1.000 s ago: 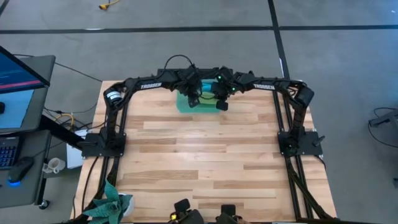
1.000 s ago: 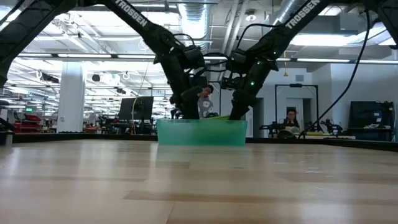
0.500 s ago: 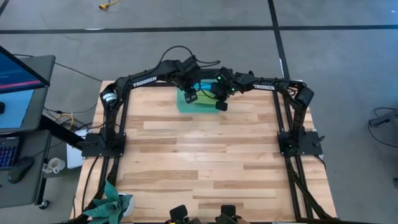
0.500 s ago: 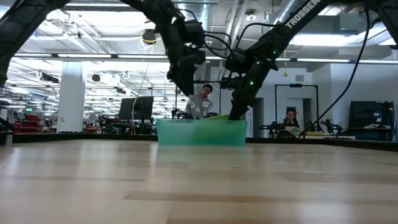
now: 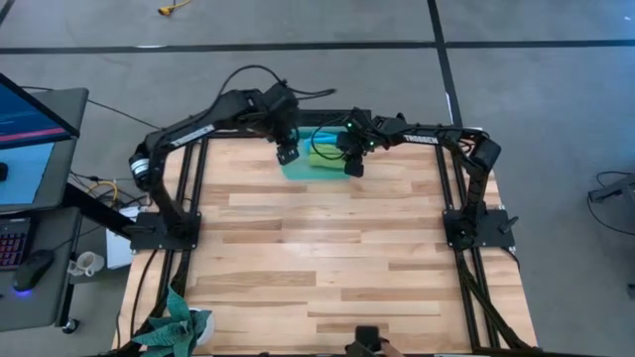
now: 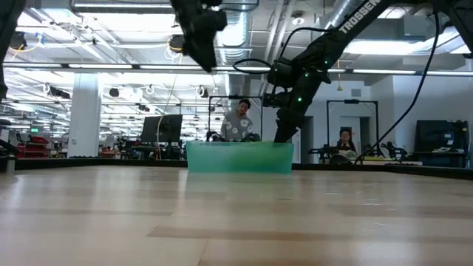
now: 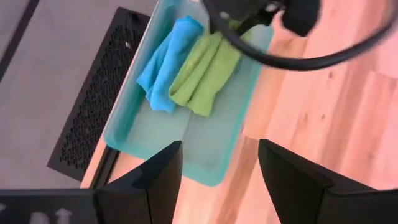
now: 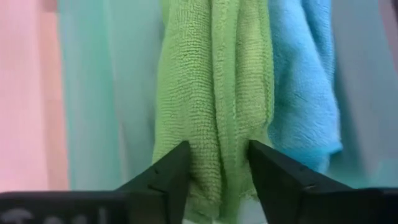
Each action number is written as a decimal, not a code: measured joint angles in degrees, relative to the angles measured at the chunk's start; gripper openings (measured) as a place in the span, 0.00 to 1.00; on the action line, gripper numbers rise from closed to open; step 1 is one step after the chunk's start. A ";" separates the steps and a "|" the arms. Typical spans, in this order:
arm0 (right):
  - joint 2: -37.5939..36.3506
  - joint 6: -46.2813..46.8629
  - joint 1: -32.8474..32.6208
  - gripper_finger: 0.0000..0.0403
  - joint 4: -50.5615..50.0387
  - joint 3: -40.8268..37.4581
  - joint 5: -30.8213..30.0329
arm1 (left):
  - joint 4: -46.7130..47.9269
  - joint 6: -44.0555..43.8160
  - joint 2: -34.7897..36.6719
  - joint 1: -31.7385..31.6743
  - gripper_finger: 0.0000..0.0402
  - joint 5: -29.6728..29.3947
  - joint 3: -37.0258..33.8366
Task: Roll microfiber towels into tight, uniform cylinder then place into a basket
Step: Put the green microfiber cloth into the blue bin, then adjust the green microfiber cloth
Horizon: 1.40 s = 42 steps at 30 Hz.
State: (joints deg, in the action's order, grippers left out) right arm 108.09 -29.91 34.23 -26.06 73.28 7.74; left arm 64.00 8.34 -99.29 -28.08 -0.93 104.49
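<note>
The teal basket point(image 5: 298, 169) point(image 6: 240, 157) point(image 7: 208, 146) stands at the table's far edge. In it lie the lime green towel point(image 7: 205, 74) point(image 8: 211, 81) and the sky blue towel point(image 7: 165, 65) point(image 8: 305, 81), side by side as loose rolls resting on the basket's floor. My left gripper point(image 5: 287, 152) point(image 6: 202, 46) point(image 7: 219, 174) hangs open, high above the basket's left end, with nothing between its fingers. My right gripper point(image 5: 352, 167) point(image 6: 283, 133) point(image 8: 217, 171) reaches down into the basket's right end, open, with its fingers on either side of the green towel's end. My right gripper comes slanting down from the right, and its open fingers point(image 8: 171, 174) stand astride the green towel's near end point(image 8: 214, 186). Whether they touch the cloth I cannot tell. The towel lies on the basket's floor.
Bare wooden tabletop point(image 5: 327, 248) stretches from the basket to the near edge. A black perforated panel point(image 7: 93, 106) lies beyond the far edge. A desk with a monitor point(image 5: 30, 119) stands left of the table, and a plant point(image 5: 179, 322) at the near left corner. People point(image 6: 238, 122) show in the room behind.
My left gripper has risen out of the basket, well above it, and drawn toward the table's left edge, staying open. My right gripper has kept its place in the basket.
</note>
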 joint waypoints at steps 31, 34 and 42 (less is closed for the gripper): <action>-13.76 4.95 -0.45 0.36 -25.54 3.56 7.59 | -6.18 -8.69 31.26 10.18 0.51 -9.41 -25.35; -20.54 6.58 -1.96 0.31 -22.63 -1.65 7.59 | -9.62 -11.61 36.47 11.43 0.51 -9.41 -33.13; -38.86 12.17 -11.46 0.22 -11.53 -17.64 7.46 | -26.16 -18.81 51.21 18.71 0.51 -9.61 -55.06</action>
State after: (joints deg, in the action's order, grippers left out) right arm 69.24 -17.74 22.77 -37.59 55.63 15.20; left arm 37.84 -10.47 -48.08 -9.37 -10.54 49.43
